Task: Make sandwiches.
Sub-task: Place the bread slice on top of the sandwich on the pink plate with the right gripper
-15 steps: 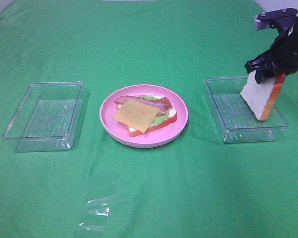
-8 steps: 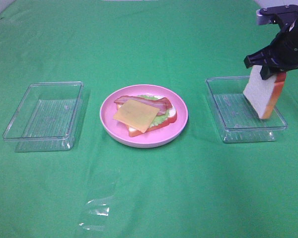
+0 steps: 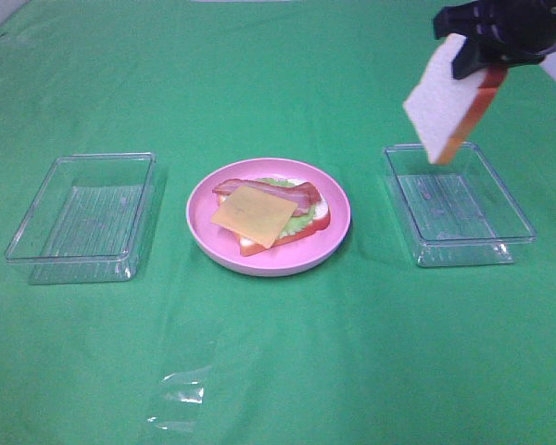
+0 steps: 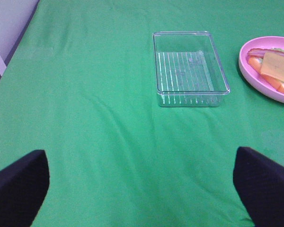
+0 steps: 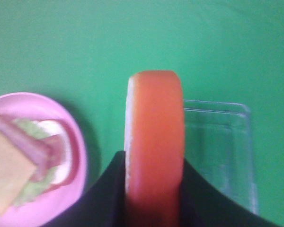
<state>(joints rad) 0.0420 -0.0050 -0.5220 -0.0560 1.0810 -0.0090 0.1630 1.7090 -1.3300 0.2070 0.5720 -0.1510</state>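
Your right gripper [image 3: 477, 57] clamped 1 bread slice [image 3: 443, 107] above the right tray [image 3: 463, 243]; the left gripper [image 4: 142, 182] gaped empty. The plated sandwich [image 3: 271, 215] lacked only this top slice.

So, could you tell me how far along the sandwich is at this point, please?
Done: the round pink plate holds an open sandwich stack of bread, lettuce, bacon and a yellow cheese square on top. In hand: the right hand grips a white bread slice with orange crust in the air above the right clear plastic tray. Left: carrying that slice over and laying it on the cheese.
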